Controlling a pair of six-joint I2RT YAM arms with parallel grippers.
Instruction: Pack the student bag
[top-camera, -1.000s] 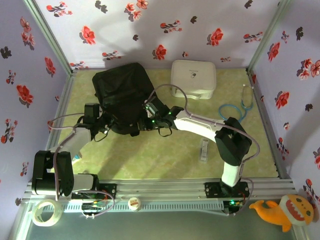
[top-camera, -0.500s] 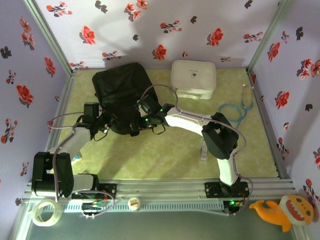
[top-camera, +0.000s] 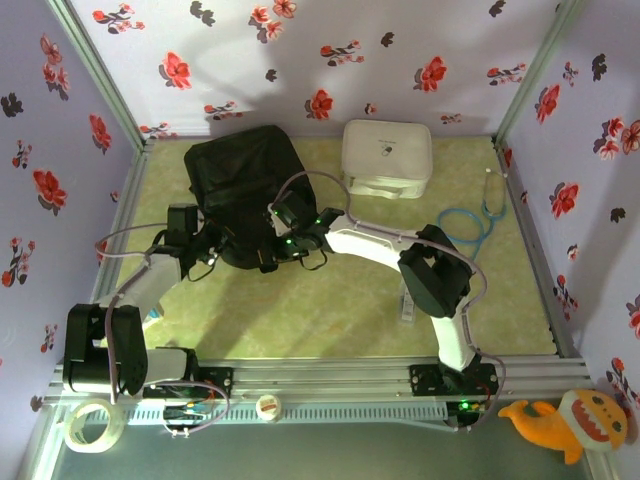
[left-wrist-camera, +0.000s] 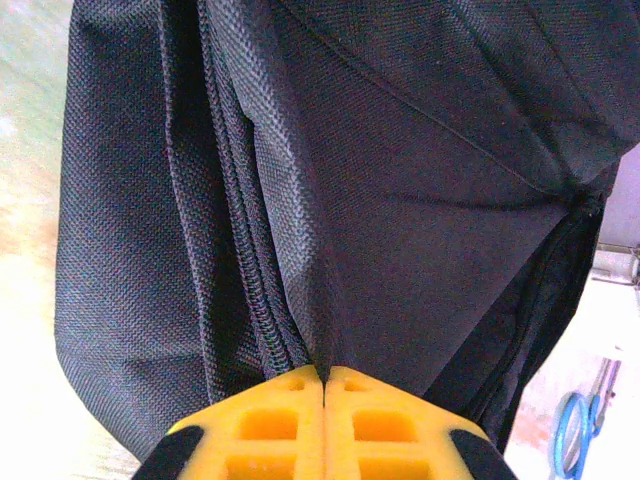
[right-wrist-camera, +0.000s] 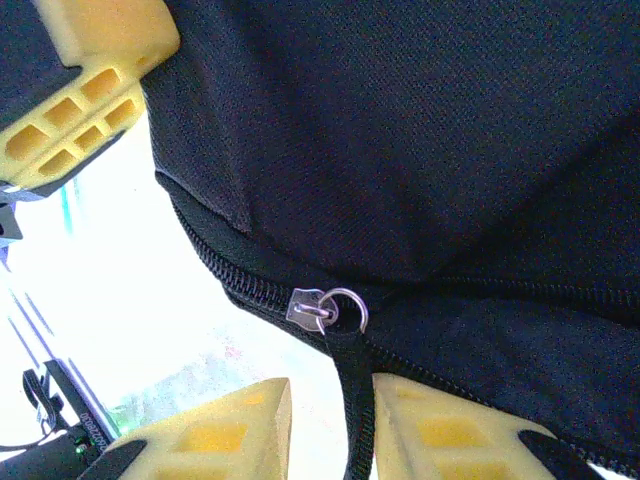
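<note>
One student bag (top-camera: 243, 180): black, soft woven fabric of coarse grain, slack and creased, rounded-rectangular in outline.
Location: far-left part of the worktop (top-camera: 330, 310), a pale green mottled surface. The bag lies flat, close to the back wall.
Long axis: runs from the back wall toward the arm bases, leaning slightly rightward at the near end. The near end sits between the two claws. Which end is the top cannot be told.

Fittings: black coil zip (right-wrist-camera: 220, 270) curving along a seam; silver metal slider (right-wrist-camera: 308, 305) carrying a round ring; narrow black woven pull strap (right-wrist-camera: 350, 420) hanging from that ring.

Left claw (left-wrist-camera: 323, 378): yellow plastic fingers (left-wrist-camera: 270, 425) with rectangular pockets. They are pressed together on a pinched ridge of the bag's fabric, beside a zip line at its near-left edge.

Right claw (right-wrist-camera: 335, 392): same yellow pocketed fingers (right-wrist-camera: 440, 440), narrowly parted at the bag's near edge. The pull strap runs down the gap between them, with daylight showing between the strap and one finger. No firm grip on the strap can be told.

One case (top-camera: 387, 157): white, rounded rectangular, smooth shell with a seam round its side. It sits at the back, just right of the bag and apart from it.

One loop of tubing (top-camera: 466, 222): blue, thin, coiled, lying near the right wall.
</note>
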